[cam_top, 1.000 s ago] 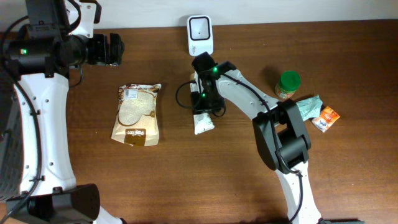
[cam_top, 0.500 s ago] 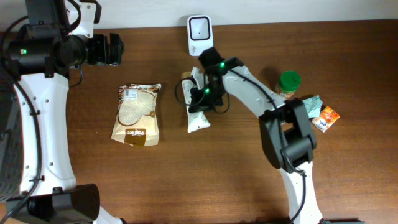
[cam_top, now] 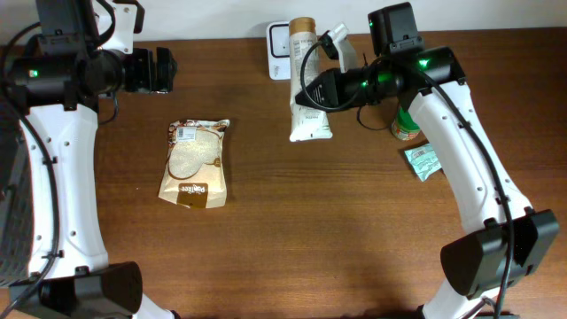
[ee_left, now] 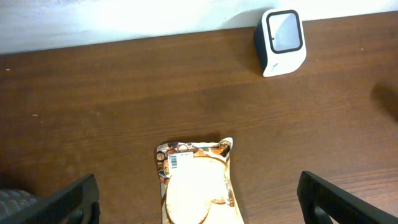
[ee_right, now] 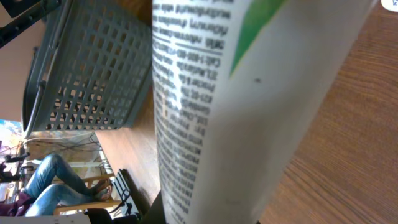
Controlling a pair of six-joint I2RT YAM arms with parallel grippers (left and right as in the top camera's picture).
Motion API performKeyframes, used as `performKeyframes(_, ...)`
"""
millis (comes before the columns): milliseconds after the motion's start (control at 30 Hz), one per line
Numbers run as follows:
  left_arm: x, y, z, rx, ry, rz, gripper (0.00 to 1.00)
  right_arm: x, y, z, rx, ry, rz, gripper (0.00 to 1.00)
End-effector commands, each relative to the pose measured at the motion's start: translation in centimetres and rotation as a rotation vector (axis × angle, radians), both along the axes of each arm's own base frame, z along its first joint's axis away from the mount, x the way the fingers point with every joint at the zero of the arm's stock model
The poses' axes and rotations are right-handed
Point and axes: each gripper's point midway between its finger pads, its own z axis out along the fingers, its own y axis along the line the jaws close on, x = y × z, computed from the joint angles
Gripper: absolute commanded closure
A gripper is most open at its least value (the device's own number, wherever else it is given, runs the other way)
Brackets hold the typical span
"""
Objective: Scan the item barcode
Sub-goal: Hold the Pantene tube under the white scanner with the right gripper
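Count: two arms, one scanner, one tube, one rice bag, one green-lidded jar, one teal packet, one grey basket.
Tube (cam_top: 309, 111): white with a brown cap, held at the far middle of the surface (cam_top: 292, 239); from overhead its cap end overlaps the right side of the scanner (cam_top: 278, 46).
Tube axis: long axis runs far to near, almost straight; the cap points to the far wall and the flat crimped end to the near edge.
Tube print: the right wrist view shows rows of small black text and a green patch up close.
Right gripper (cam_top: 319, 90): jaws clamped on the tube at about mid-length, reaching in from the tube's right.
Left gripper (cam_top: 165, 71): jaws spread wide with nothing between them, at the far left, beyond the rice bag.
Rice bag (cam_top: 195, 164): flat on the surface, left of the tube and well apart, with a barcode label at its far left corner.
Jar (cam_top: 409, 125): right of the tube, partly behind the right arm.
Teal packet (cam_top: 423, 161): just nearer than the jar.
Basket (ee_right: 81, 68): on the surface at its left edge, in the right wrist view's background.
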Motion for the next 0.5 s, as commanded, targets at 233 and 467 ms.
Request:
performKeyframes(233, 0.1, -0.1, 0.1, 0.003, -0.007, -0.017, 0.01, 5.1, -1.6, 4.0, -0.360, -0.380, -0.275, 0.96)
performKeyframes(467, 0.1, 0.0, 0.1, 0.003, -0.007, -0.016, 0.01, 14.9, -2.0, -0.4, -0.961, -0.809, -0.410, 0.96)
